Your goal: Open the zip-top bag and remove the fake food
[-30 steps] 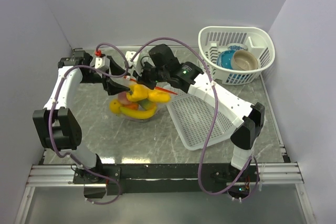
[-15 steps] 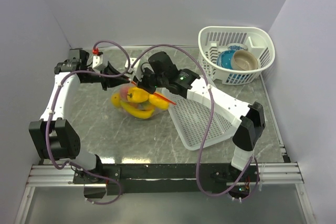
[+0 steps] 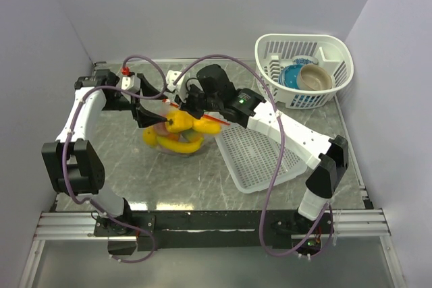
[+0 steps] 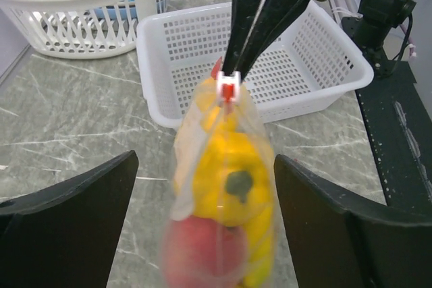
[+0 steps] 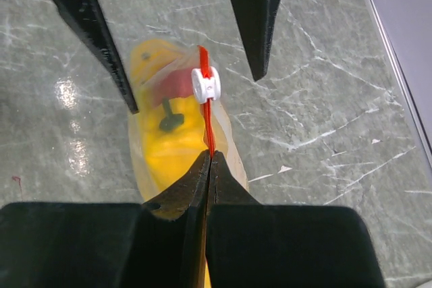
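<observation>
Over marble table [image 3: 128, 166], right gripper [image 5: 208, 156] pinches zip-top bag [image 5: 169, 160] rim.

Our left gripper [image 4: 206, 161] gaped either side of the zip-top bag [image 4: 187, 183] of fake food [image 4: 233, 163], our right gripper [image 4: 234, 71] pinching its zip strip [image 4: 228, 91].

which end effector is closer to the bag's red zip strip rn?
Right. The right end effector is shut on the red zip strip. The left end effector is open, one finger on either side of the zip-top bag.

Left fingers [image 4: 74, 214] swung back in from rear-left, now spread astride zip-top bag [image 3: 177, 133] top.
</observation>
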Available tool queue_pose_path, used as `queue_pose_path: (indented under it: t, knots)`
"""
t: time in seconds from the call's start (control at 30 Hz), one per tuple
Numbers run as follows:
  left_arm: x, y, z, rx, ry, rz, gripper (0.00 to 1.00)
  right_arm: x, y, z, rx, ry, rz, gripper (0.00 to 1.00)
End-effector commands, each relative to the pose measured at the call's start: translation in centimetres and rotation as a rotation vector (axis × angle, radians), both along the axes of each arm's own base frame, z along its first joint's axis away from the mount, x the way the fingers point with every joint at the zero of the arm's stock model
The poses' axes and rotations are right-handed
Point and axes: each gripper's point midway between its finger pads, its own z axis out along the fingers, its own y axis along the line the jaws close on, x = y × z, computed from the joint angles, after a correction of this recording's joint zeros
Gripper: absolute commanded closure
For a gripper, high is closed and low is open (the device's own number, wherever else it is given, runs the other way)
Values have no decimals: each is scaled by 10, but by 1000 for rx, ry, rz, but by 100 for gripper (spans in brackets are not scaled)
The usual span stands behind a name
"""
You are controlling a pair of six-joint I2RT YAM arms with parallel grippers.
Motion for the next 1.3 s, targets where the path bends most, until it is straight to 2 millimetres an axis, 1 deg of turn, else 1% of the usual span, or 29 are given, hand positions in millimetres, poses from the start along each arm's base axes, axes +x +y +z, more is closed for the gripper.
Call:
queue_pose_path:
  t: [0.0,0.03,0.13,0.17,0.23,0.27,0.33,0.37,0.4,0.6,0.63,0.67,0.73,0.83,0.9,0.93,0.97,1.0,1.03,1.27]
  knots:
    - [-1,-8,52,-195,-73,-23,13,-4,9,53,122,-61,30,100]
    - [0,-8,53,-197,-64,-23,15,-5,9,53,123,-59,31,100]
    - [2,-8,54,-194,-65,-25,32,-4,10,53,123,-61,25,100]
    - [2,-8,54,-194,-65,-25,45,-4,10,53,123,-61,26,100]
    - [2,-8,54,-198,-54,-24,57,-4,10,53,127,-61,25,100]
    - [0,-8,55,-197,-60,-25,68,-4,10,53,125,-60,25,100]
    - [-1,-8,56,-197,-56,-27,82,-4,11,51,125,-54,27,100]
    - [-2,-8,57,-197,-60,-27,96,-3,11,51,126,-54,25,100]
    - [-3,-9,58,-196,-60,-27,99,-3,11,47,120,-49,23,100]
    - [-5,-8,55,-181,-64,-29,99,0,9,51,147,-71,-5,100]
    - [-6,-8,54,-183,-58,-27,99,1,9,51,151,-72,-8,94]
    - [-5,-8,55,-185,-56,-26,99,3,10,55,164,-83,-14,93]
    - [-6,-10,54,-181,-48,-29,99,3,13,54,172,-88,-5,88]
    - [-7,-10,52,-174,-47,-28,99,4,19,61,200,-110,12,84]
    - [-9,-10,52,-168,-41,-29,99,2,24,66,217,-117,38,83]
    - [-9,-10,52,-168,-41,-31,99,-1,27,67,221,-115,58,80]
    - [-9,-10,51,-165,-36,-31,99,-6,29,68,222,-107,83,74]
    - [-9,-10,51,-164,-37,-31,99,-10,32,68,224,-97,112,73]
    - [-9,-10,51,-161,-38,-30,99,-12,33,67,221,-95,123,61]
    - [-12,-10,51,-159,-37,-30,99,-18,38,60,224,-72,161,59]
